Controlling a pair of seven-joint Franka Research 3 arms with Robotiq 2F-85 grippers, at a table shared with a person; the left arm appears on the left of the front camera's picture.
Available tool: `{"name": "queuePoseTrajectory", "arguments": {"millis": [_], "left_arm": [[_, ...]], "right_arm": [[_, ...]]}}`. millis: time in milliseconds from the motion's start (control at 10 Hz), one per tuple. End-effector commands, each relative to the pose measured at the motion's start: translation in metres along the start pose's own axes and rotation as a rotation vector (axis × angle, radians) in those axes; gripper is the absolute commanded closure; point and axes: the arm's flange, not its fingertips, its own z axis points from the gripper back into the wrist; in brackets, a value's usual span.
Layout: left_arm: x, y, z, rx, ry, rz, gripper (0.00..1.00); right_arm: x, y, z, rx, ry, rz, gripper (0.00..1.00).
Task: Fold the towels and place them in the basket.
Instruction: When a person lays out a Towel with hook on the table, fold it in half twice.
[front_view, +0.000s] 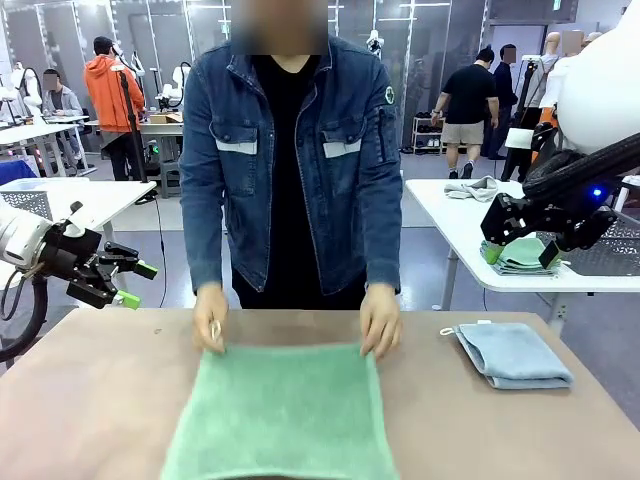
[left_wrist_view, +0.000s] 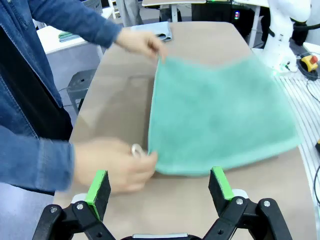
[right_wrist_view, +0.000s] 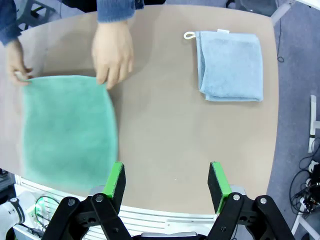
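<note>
Jaws spread and empty, left gripper (front_view: 137, 285) hovers off the nine o'clock edge of the table (front_view: 80, 400). Green towel (front_view: 280, 415) is being spread out at centre, a person's hands (front_view: 210, 318) holding up its twelve o'clock corners; soft, light and limp, it likely wants pinching at a corner or hem. Folded blue towel (front_view: 515, 353) rests at three o'clock, and right gripper (front_view: 520, 255) hangs open and empty up at two o'clock.

I face a brown table (front_view: 80, 400); a denim jacket (front_view: 230, 180) at twelve o'clock, a white table (front_view: 450, 215) at two.
</note>
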Motion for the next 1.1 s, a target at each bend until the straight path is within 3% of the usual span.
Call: {"name": "queuePoseTrajectory", "arguments": {"millis": [0,700,900,1000], "left_arm": [[0.002,-0.001,0.000,0.002,0.001,-0.002,0.00],[0.000,0.000,0.000,0.000,0.000,0.000,0.00],[0.048,-0.009,0.026,0.036,0.024,-0.084,0.00],[0.086,-0.017,0.042,0.093,0.100,-0.135,0.00]], "right_arm": [[0.000,0.001,0.001,-0.003,-0.015,-0.021,0.17],[0.000,0.000,0.000,0.000,0.000,0.000,0.17],[0.000,0.020,0.024,0.040,-0.053,0.270,0.17],[0.002,0.033,0.040,0.058,-0.083,0.403,0.17]]}}
